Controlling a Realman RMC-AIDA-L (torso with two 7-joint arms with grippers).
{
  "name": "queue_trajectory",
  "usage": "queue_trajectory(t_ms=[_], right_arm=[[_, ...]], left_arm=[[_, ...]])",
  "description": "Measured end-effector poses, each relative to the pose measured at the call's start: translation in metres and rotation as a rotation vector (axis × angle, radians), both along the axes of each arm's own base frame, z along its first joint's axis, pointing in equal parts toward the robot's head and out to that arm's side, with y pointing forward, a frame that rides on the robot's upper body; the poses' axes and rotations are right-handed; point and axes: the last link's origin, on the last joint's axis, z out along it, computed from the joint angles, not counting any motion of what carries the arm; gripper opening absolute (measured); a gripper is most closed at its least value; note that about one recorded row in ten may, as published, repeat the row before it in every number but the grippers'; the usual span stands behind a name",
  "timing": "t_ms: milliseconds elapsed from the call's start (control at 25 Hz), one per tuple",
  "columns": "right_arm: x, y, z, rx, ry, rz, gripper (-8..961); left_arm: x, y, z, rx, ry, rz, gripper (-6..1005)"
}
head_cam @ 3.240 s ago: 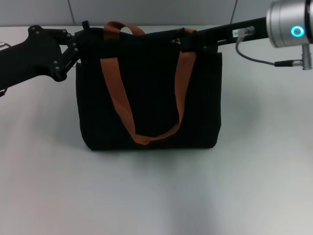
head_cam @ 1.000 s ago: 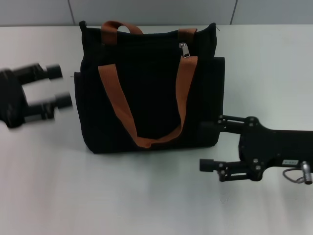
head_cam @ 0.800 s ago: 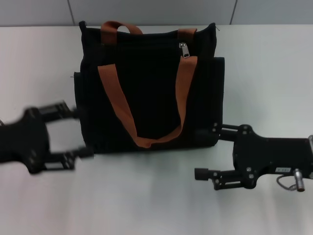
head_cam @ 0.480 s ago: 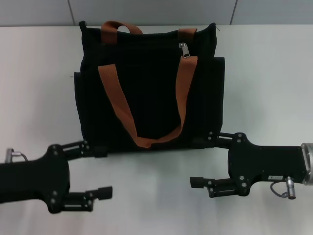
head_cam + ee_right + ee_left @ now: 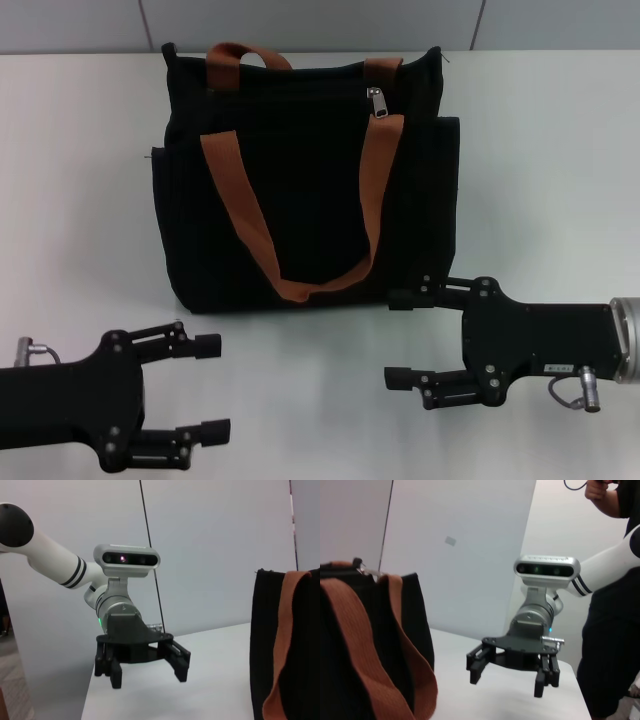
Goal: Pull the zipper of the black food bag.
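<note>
White table [image 5: 560, 150], black food bag [image 5: 310, 200] upright, zipper [image 5: 377, 103] seemingly hanging down

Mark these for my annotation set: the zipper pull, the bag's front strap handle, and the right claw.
zipper [image 5: 377, 102], head view, on the metal pull tab.
strap handle [image 5: 243, 211], head view, on the front strap's left run.
right claw [image 5: 392, 339], head view, midway between its open fingertips.

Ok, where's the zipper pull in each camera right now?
Head view: the zipper hangs near the bag's top edge, by the right-hand strap.
Left wrist view: a small metal glint, probably the zipper, at the bag top.
Right wrist view: not visible.
Shared landmark: the orange strap.
</note>
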Motion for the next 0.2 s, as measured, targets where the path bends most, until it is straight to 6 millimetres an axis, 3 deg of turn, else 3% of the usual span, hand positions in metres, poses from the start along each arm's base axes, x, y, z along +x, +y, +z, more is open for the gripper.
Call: queue_trajectory(t_ms=[200], right_arm=[[-0.0022,-0.0001,-0.0022,-0.004,0.007,0.005,811]], left_arm=[[-0.0009,-0.0032,-0.0033,-0.004,0.004,-0.004,824]])
